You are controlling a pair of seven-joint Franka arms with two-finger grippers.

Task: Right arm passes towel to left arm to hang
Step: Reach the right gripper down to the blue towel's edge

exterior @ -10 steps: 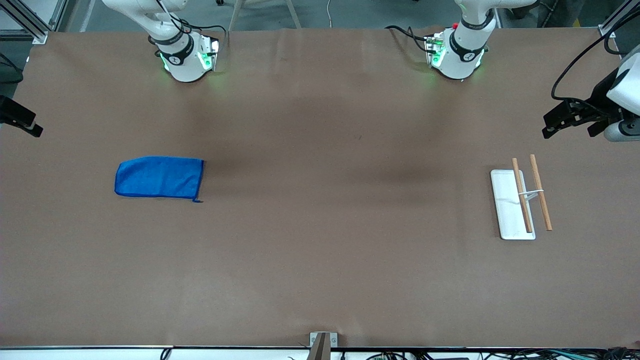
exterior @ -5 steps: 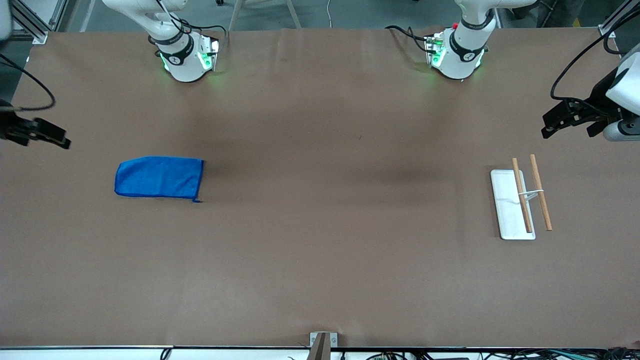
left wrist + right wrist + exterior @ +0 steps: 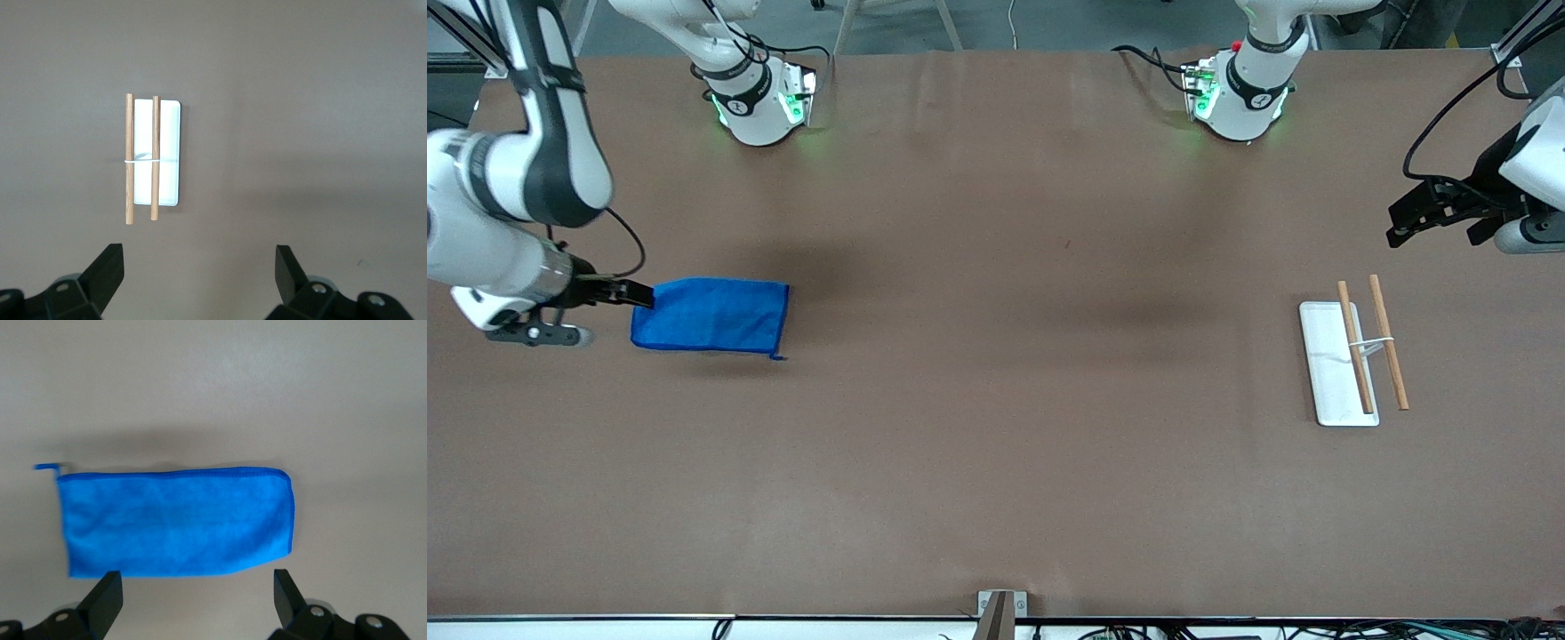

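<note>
table (image 3: pixel 996 462) bare round towel (image 3: pixel 710 316) | only obstacle: rack (image 3: pixel 1336 364) at left arm's end

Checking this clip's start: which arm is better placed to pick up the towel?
Right. Its end effector, open, is at the end of the towel toward the right arm's end of the table. The left end effector, also open, waits near the rack.

The whole table (image 3: pixel 996 498) is overlooked from high across it; the towel (image 3: pixel 177 520) and rack (image 3: pixel 157 152) are each viewed downward by wrist cameras.
</note>
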